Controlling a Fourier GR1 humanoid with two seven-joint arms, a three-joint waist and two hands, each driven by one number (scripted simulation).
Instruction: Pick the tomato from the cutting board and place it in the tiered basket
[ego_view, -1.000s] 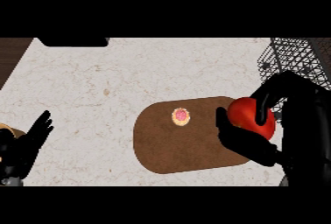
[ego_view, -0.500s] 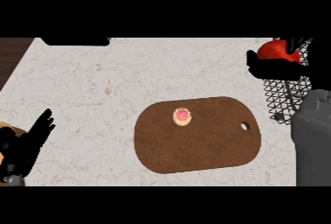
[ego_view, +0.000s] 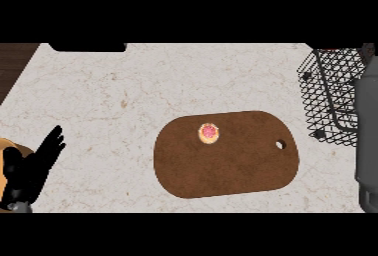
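Observation:
The brown cutting board (ego_view: 229, 162) lies in the middle of the counter and carries only a small round pastry (ego_view: 209, 132). At the top right stands the black wire tiered basket (ego_view: 332, 90). A thin red sliver, probably the tomato (ego_view: 334, 50), shows at the picture's upper edge above the basket. My right grey forearm (ego_view: 367, 130) runs up the right edge beside the basket. Only a dark bit of my right hand (ego_view: 370, 54) shows at the top corner. My left hand (ego_view: 33, 167) rests open at the lower left, fingers up.
An orange-tan object (ego_view: 7, 147) sits partly hidden behind my left hand at the left edge. A dark shape (ego_view: 88, 47) lies along the counter's far edge. A dark wooden strip (ego_view: 13, 62) borders the counter at the top left.
My right arm has carried the tomato from the cutting board up and to the right, over the basket, and now mostly past the top edge. The left hand stayed still.

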